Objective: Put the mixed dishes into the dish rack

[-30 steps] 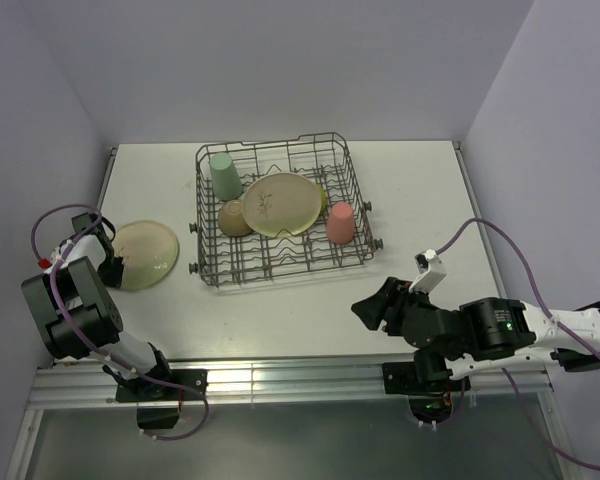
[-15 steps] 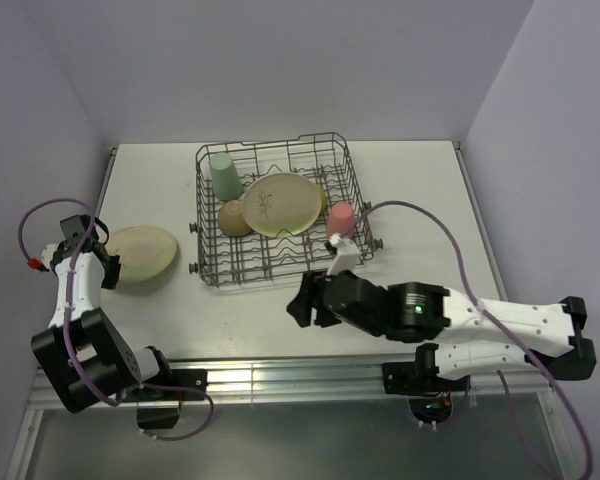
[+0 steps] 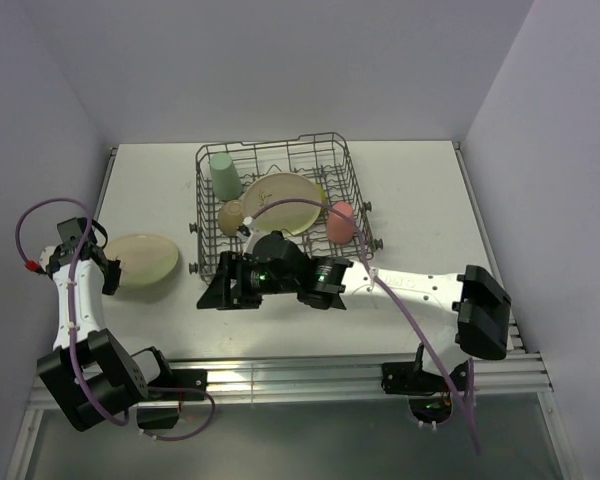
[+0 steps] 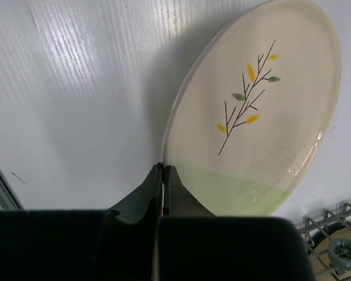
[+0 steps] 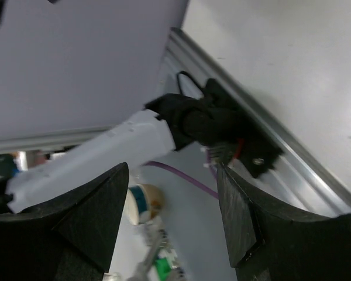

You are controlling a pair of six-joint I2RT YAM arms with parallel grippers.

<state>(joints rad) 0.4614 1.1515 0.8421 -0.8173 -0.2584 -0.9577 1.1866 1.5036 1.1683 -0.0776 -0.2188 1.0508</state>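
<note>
My left gripper (image 3: pixel 107 268) (image 4: pixel 163 171) is shut on the near rim of a cream plate (image 3: pixel 143 258) (image 4: pixel 263 111) with a leaf sprig motif. The plate is tilted up off the table, left of the dish rack (image 3: pixel 202 200). Inside the rack stand a mint-green cup (image 3: pixel 222 174), a second cream plate (image 3: pixel 280 198), a brownish bowl (image 3: pixel 232 216) and a coral-pink cup (image 3: pixel 341 222). My right gripper (image 3: pixel 210 294) (image 5: pixel 175 216) is open and holds nothing. It reaches across the front of the table to the rack's near left corner.
The right arm (image 3: pixel 400 285) lies stretched along the rack's front wall. A corner of the rack (image 4: pixel 333 231) shows beyond the held plate. The left arm's base (image 5: pixel 222 126) and the table's metal rail (image 5: pixel 292 158) fill the right wrist view.
The right arm has swept from the near right corner leftward along the rack's front. The left arm has straightened up, still gripping the plate, which looks more tilted.
</note>
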